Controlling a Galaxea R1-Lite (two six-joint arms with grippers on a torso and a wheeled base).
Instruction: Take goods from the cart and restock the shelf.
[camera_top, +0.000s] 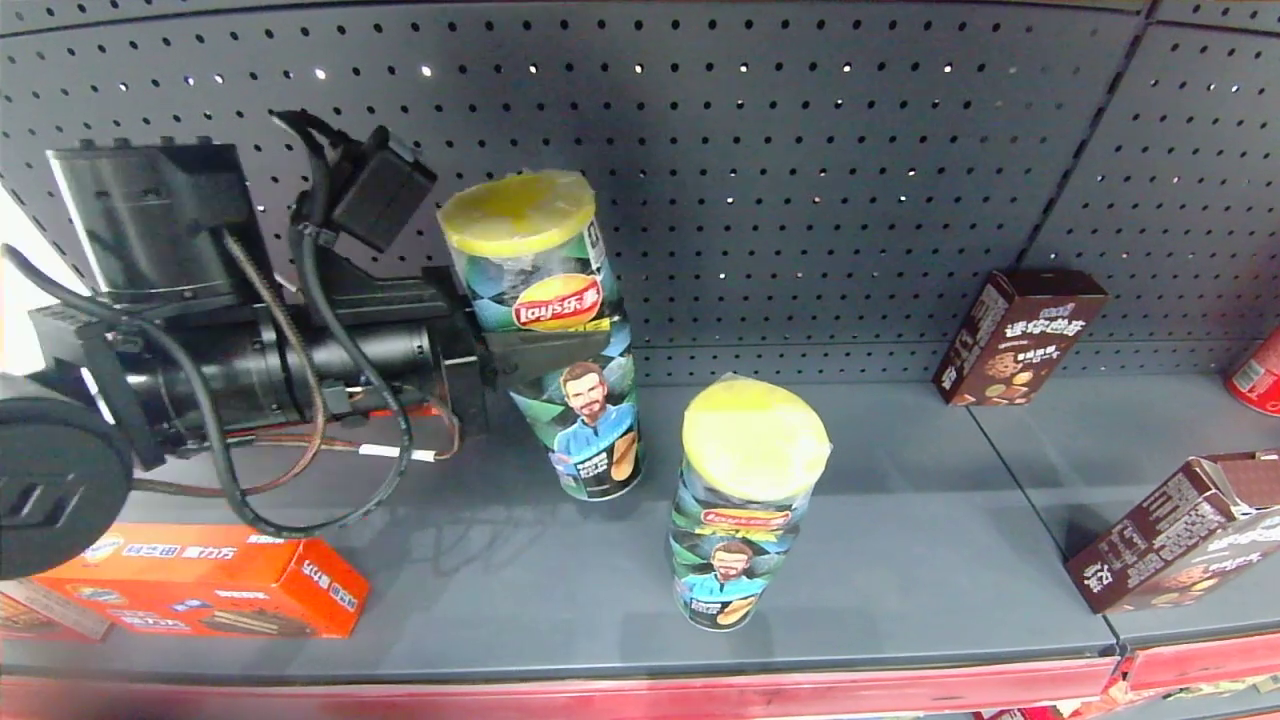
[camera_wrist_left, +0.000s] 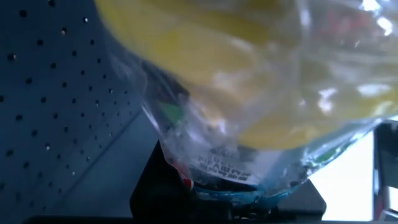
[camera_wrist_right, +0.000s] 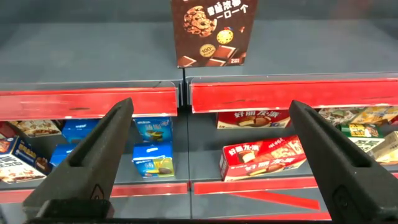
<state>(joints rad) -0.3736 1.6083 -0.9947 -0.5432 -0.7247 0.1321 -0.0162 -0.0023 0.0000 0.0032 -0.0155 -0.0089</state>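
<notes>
Two chip cans with yellow lids are seen at the grey shelf (camera_top: 900, 560). The held can (camera_top: 560, 300) is clamped by the left end effector (camera_top: 530, 350), which comes in from the robot's left with its arm lying roughly level above the shelf. The fingers are closed on the can's body just above mid-height. In the left wrist view the held can (camera_wrist_left: 249, 93) is pressed right up against the camera, lid end nearest.

The can's long axis is close to upright, with the lid leaning slightly towards the arm. Its base is still in the air above the shelf surface. The second can (camera_top: 745, 500) stands upright, apart from the held one, to its right and nearer the front edge.

The placing step is judged under way. Setting the can down and releasing it is likely called for next, then a retreat towards the robot's left along the arm's own line, away from the second can. A tilt left uncorrected could let the can topple on release.

The right end effector (camera_wrist_right: 211, 106) is spread wide and carries nothing, facing the lower shelves below a brown box (camera_wrist_right: 214, 31).

An orange box (camera_top: 200, 590) lies at the shelf's left front, and two more brown boxes (camera_top: 1020, 335) (camera_top: 1170, 545) sit to the right.
</notes>
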